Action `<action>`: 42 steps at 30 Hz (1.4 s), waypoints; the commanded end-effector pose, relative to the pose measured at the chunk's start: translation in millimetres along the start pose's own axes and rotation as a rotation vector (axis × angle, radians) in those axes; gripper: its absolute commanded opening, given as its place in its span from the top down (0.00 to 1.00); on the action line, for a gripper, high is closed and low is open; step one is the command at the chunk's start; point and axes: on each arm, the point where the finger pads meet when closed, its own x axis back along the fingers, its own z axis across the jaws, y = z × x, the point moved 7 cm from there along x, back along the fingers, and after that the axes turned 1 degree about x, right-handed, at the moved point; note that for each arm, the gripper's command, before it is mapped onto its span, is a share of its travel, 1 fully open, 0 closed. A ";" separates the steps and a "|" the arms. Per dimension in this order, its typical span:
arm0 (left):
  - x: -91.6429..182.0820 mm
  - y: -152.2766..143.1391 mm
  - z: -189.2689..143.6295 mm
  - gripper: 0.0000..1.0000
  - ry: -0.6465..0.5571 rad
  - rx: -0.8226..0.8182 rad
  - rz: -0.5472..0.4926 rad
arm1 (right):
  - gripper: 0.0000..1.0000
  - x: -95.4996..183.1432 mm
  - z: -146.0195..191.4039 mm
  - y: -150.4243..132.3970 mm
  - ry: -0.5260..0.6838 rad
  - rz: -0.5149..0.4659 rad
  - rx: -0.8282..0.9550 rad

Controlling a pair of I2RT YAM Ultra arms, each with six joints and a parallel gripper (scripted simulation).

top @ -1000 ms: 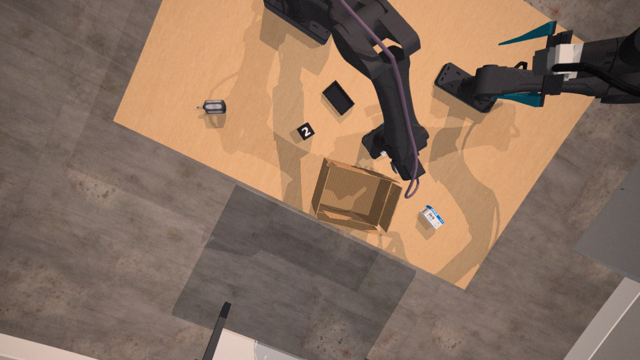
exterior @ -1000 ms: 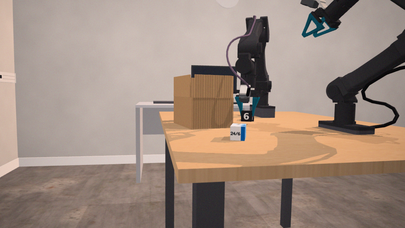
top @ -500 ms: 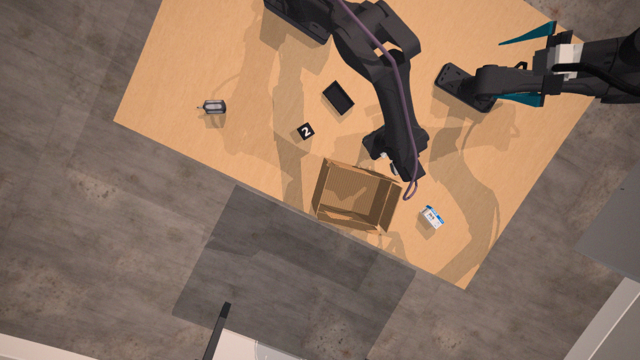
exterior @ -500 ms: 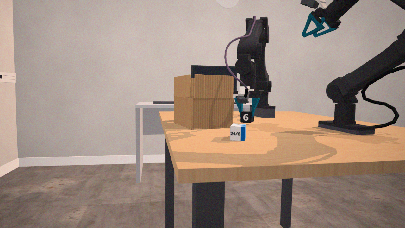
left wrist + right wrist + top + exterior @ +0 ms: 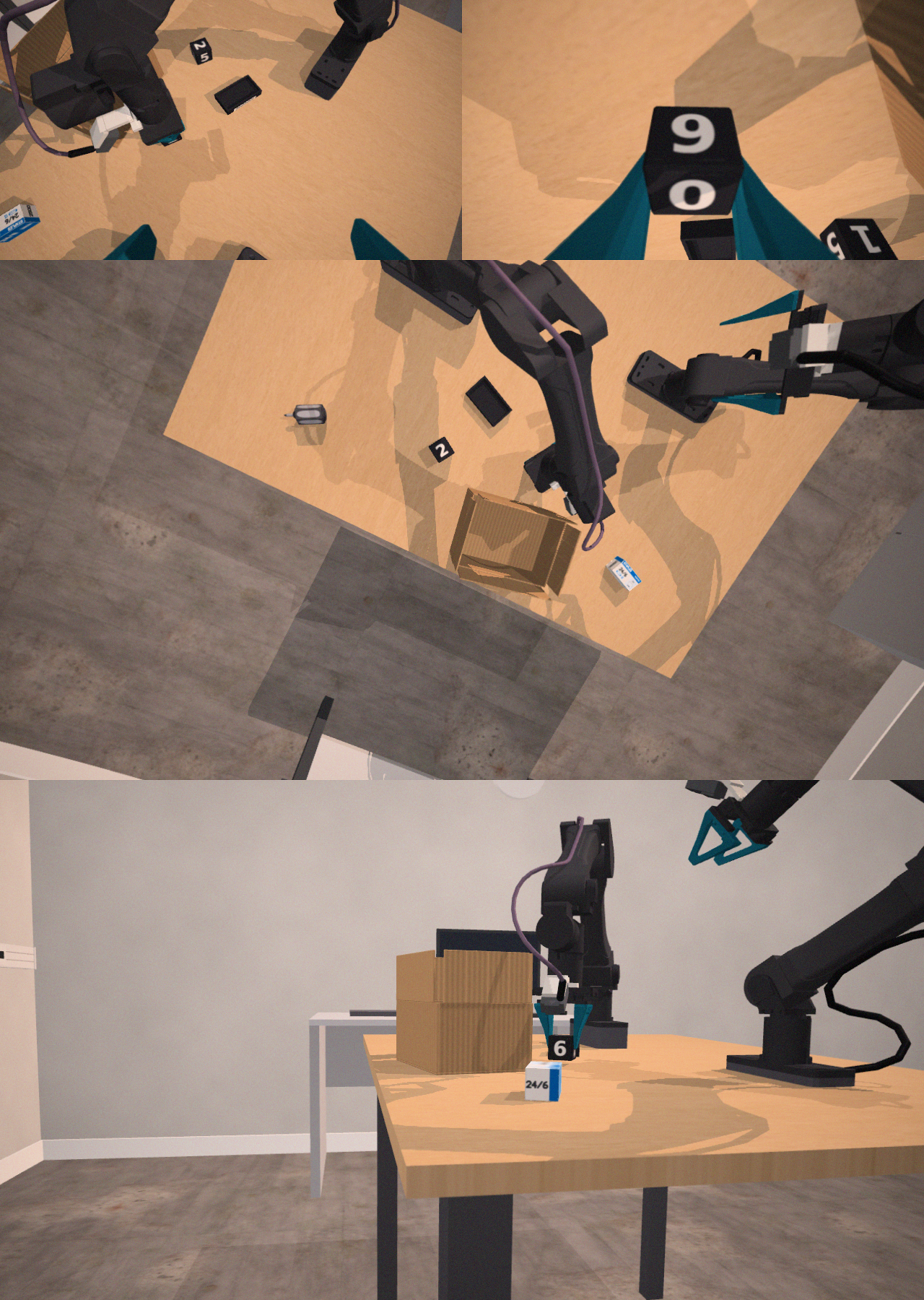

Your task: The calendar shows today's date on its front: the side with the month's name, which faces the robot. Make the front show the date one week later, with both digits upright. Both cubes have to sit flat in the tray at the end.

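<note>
Here, clamped on black cube (image 5: 560,1047) (image 5: 693,144), right gripper (image 5: 563,1038) (image 5: 693,180); apart, left gripper (image 5: 743,360) (image 5: 704,862) (image 5: 253,235); lay beyond, tray (image 5: 488,401) (image 5: 238,94) (image 5: 711,245), without cubes.

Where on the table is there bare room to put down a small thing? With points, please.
Judging from the top view, between the screwdriver-like tool (image 5: 310,414) and the tray (image 5: 489,401) (image 5: 238,94); also between the tool and the table's near-left edge. It is crowded around the carton (image 5: 507,538) (image 5: 481,1012), beneath the right gripper (image 5: 563,1035) (image 5: 691,158).
</note>
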 end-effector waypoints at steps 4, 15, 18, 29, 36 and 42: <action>9.5 -0.1 1.3 0.00 -0.009 0.001 -0.023 | 0.65 -9.0 0.1 -4.1 -0.004 0.011 -0.008; 9.5 -0.1 1.3 0.00 -0.009 0.001 -0.023 | 0.65 -15.0 0.1 -4.5 -0.004 0.011 -0.008; 9.5 -0.1 1.3 0.00 -0.009 0.001 -0.023 | 0.65 -15.0 0.1 -4.5 -0.004 0.011 -0.008; 9.5 -0.1 1.3 0.00 -0.009 0.001 -0.023 | 0.48 -2.4 0.0 -3.0 -0.004 0.008 -0.007; 9.5 -0.1 1.3 0.00 -0.009 0.001 -0.023 | 0.35 10.8 0.1 2.2 -0.004 -0.026 -0.006; 9.5 -0.1 1.3 0.00 -0.009 0.001 -0.023 | 0.35 20.9 0.2 5.5 -0.004 -0.050 -0.005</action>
